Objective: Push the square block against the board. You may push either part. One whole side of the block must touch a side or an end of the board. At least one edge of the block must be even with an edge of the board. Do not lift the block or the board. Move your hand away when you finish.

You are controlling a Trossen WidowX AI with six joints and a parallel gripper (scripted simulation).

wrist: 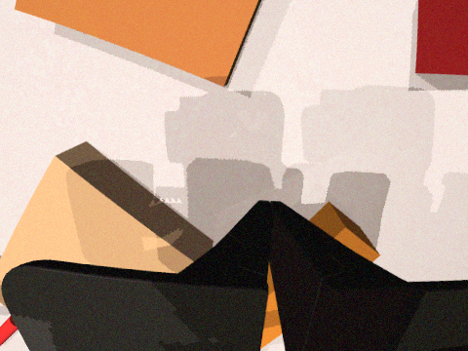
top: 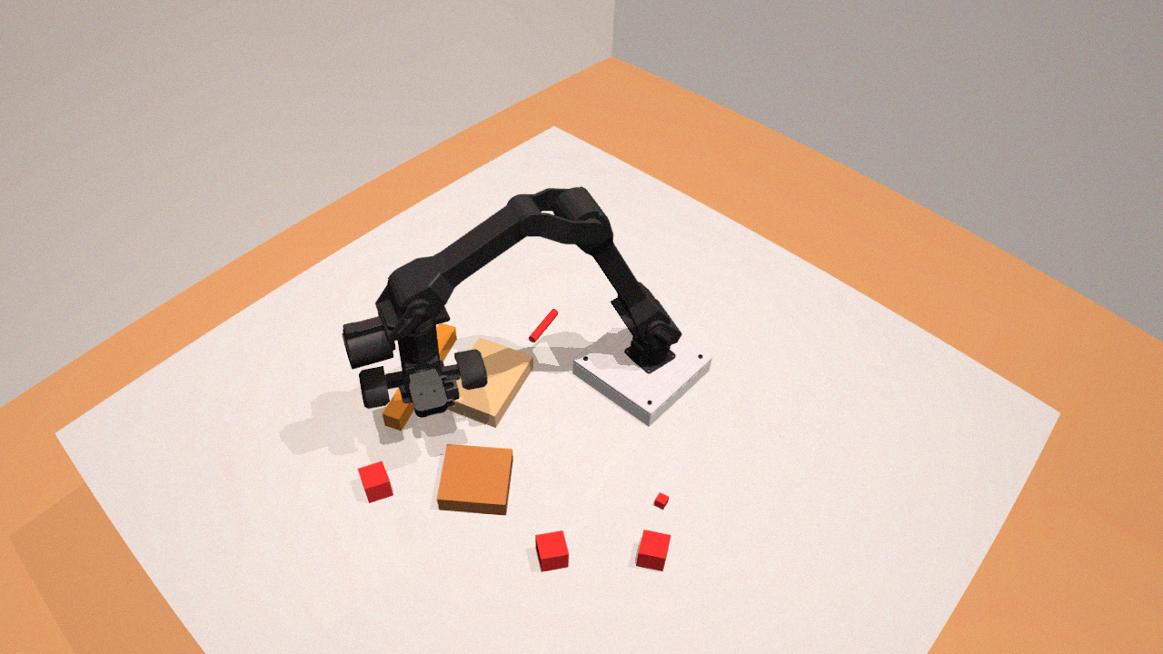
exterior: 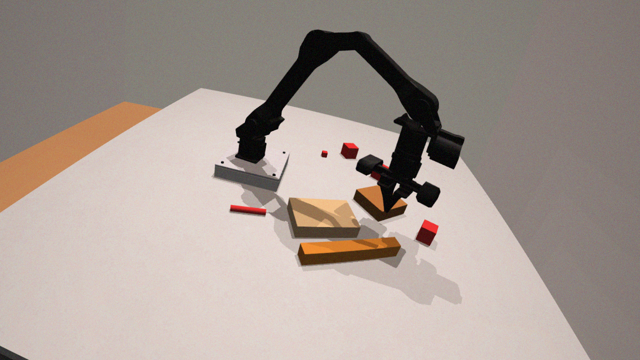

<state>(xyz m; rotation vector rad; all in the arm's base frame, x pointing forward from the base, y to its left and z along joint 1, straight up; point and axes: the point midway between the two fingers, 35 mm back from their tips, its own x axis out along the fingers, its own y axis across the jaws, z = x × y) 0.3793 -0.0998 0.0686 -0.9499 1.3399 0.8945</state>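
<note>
The square block [top: 475, 478] [exterior: 369, 196] [wrist: 146, 29] is orange-brown and lies flat. The light tan board [top: 508, 381] [exterior: 331, 205] [wrist: 39, 214] lies flat, apart from the block and turned at an angle to it. A long orange bar [top: 396, 412] [exterior: 349, 254] [wrist: 358, 244] lies beyond the board, with a gap between them. My gripper [exterior: 387, 211] [wrist: 268, 213] is shut and empty. It hangs above the mat, with its tips seen in front of the block in the exterior view. In the top view the hand hides its tips and part of the bar.
A red cube [top: 374, 481] [exterior: 427, 231] [wrist: 444, 39] stands near the block. Two more red cubes [top: 551, 550] [top: 652, 549] and a tiny one [top: 661, 500] [exterior: 324, 154] lie farther off. A red rod [top: 542, 325] [exterior: 247, 210] lies between board and robot base [top: 597, 372] [exterior: 248, 177].
</note>
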